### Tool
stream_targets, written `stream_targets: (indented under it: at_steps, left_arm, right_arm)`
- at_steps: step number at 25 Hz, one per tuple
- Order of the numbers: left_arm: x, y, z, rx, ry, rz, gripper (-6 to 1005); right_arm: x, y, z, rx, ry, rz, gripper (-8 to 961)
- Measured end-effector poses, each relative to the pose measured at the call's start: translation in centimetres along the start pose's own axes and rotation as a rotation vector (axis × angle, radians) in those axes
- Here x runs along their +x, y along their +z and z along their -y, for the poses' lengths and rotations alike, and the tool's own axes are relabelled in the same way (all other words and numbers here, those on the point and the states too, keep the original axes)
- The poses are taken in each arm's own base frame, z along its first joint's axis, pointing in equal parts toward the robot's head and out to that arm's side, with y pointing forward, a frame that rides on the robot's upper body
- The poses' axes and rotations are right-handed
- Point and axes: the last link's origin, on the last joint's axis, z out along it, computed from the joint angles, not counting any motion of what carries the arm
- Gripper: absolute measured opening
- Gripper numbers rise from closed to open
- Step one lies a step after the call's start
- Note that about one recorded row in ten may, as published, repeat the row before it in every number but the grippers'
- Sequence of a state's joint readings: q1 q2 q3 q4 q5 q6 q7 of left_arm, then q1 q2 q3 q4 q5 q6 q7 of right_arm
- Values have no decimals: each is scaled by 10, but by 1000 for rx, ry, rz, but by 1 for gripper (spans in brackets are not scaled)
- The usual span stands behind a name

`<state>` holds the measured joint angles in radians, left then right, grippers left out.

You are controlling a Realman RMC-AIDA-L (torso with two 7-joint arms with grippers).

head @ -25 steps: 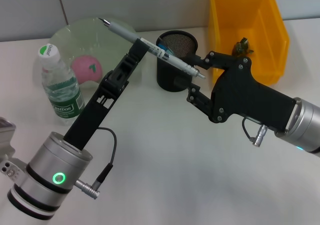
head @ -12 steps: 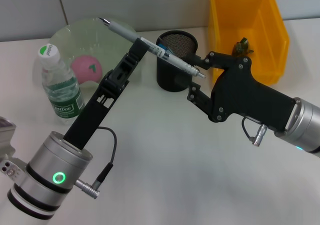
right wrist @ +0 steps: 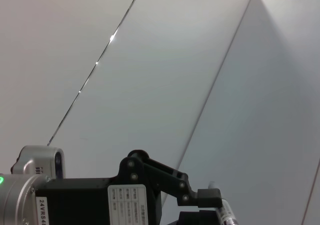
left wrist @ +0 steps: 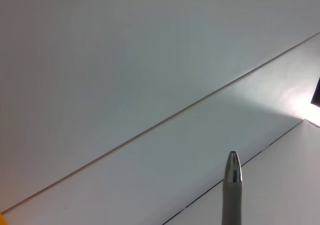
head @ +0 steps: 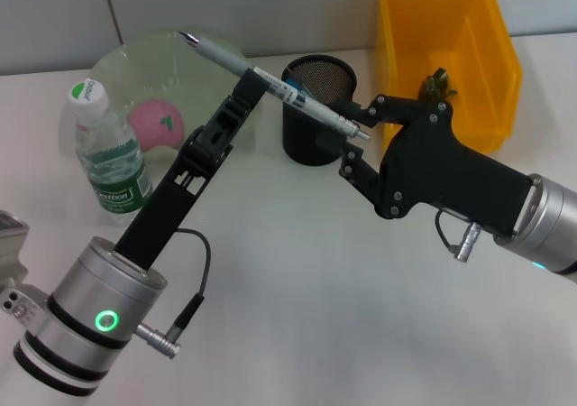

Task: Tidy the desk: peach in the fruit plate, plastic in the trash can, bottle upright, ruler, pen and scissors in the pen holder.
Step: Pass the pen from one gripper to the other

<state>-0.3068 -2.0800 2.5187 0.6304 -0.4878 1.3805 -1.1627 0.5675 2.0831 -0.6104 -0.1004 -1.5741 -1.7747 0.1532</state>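
Pen (head: 270, 79) held in air above worktop (head: 297, 271), long axis diagonal, tip pointing up toward fruit plate (head: 135, 72), rear end down over pen holder (head: 317, 108) rim. Left gripper (head: 257, 86) fingers pinching pen mid-barrel; right gripper (head: 359, 133) fingers spread around pen's rear end. Peach (head: 160, 124) in plate. Bottle (head: 108, 153) upright beside plate, green label, text unreadable. Yellow bin (head: 451, 45) behind right gripper. Left wrist view: pen tip only. "24VRS44" partly legible on arm label in right wrist view.
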Motion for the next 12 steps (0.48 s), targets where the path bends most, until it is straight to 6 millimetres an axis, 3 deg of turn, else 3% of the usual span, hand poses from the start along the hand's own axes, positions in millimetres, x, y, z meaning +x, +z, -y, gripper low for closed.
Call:
stream_targets:
  at_steps: [12]
  left_arm:
    - [0, 2, 0, -6, 1, 4, 176]
  right_arm:
    - [0, 2, 1, 13, 7, 6, 230]
